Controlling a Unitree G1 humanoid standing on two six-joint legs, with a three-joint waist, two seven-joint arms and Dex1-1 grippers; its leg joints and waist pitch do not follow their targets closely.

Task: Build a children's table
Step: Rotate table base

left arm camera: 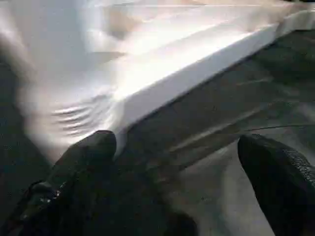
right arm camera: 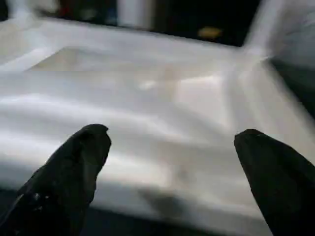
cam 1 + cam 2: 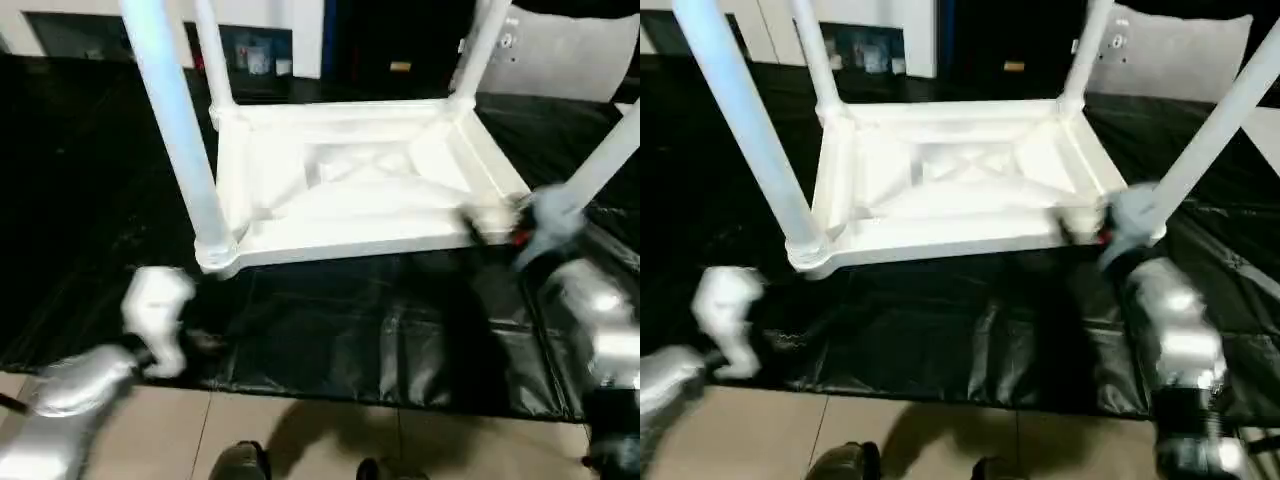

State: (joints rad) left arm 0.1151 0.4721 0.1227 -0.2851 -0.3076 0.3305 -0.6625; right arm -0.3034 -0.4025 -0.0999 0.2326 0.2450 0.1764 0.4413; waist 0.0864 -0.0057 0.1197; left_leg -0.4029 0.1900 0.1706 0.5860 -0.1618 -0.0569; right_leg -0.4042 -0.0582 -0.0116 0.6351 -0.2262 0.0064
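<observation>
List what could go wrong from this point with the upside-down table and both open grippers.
1. The children's table lies upside down with its near edge well back from the black work table's front edge; a pull toward the robot might shift it.
2. The right gripper, open, faces the top's rim beside the near right leg; closing badly could knock that leg.
3. The left gripper, open, holds nothing, so the table is unsupported.

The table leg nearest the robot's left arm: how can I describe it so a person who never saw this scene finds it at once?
On the black-covered work table lies the white children's table, upside down with four legs pointing up. Look at its near corner on the robot's left: the leg rising from that socket looks thickest and closest of the four.
</observation>
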